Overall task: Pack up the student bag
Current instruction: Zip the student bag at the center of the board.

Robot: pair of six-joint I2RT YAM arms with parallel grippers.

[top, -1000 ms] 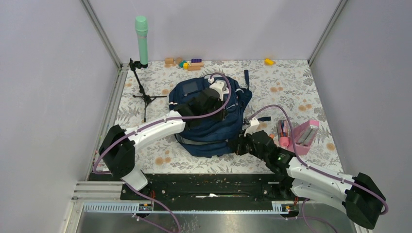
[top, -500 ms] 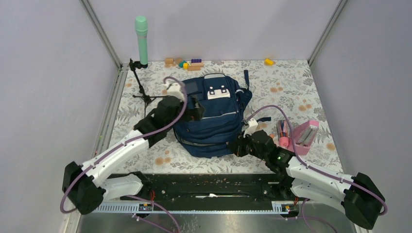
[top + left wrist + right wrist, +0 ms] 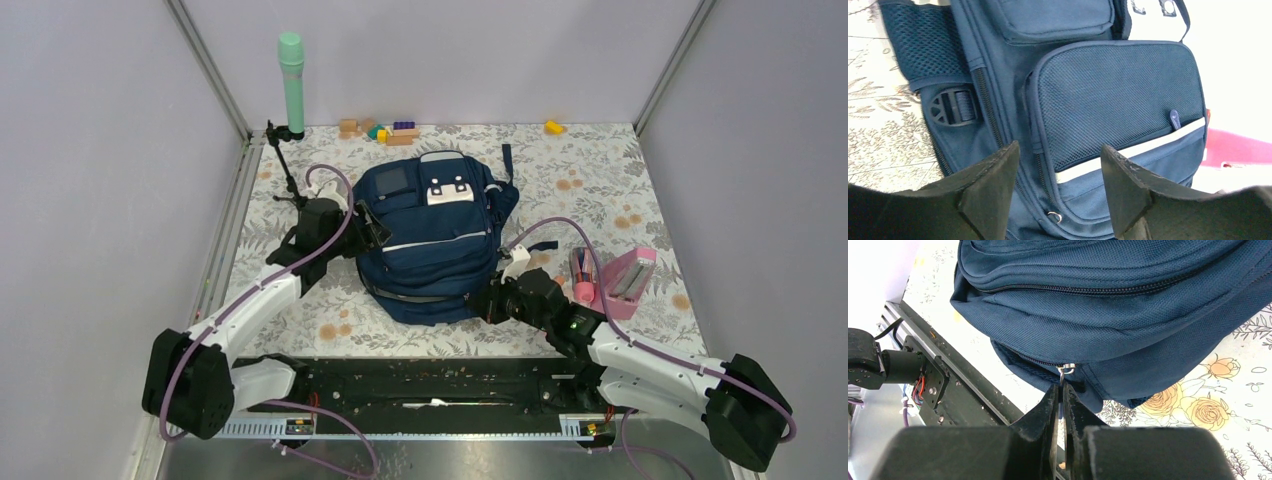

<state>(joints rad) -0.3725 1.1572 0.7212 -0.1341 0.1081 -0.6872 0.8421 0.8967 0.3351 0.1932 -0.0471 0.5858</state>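
The student bag [image 3: 435, 245], a navy backpack with pale stripes and a white patch, lies flat on the flowered table. It fills the left wrist view [image 3: 1083, 95] and the top of the right wrist view [image 3: 1108, 295]. My left gripper [image 3: 368, 228] is open and empty at the bag's left edge, its jaws astride a zip line and a small metal ring [image 3: 1054, 216]. My right gripper [image 3: 487, 300] is at the bag's near right corner, shut on a zipper pull [image 3: 1065, 374] of the bag's lower zip.
A pink pencil case [image 3: 625, 283] with pens lies right of the bag. A small black tripod [image 3: 292, 190] with a green cylinder [image 3: 291, 75] stands at the back left. Toy blocks [image 3: 385, 130] and a yellow piece [image 3: 553, 127] lie along the back wall.
My left arm has drawn back from over the bag's top to its left edge, uncovering the white patch. The right gripper has stayed at the bag's near corner.
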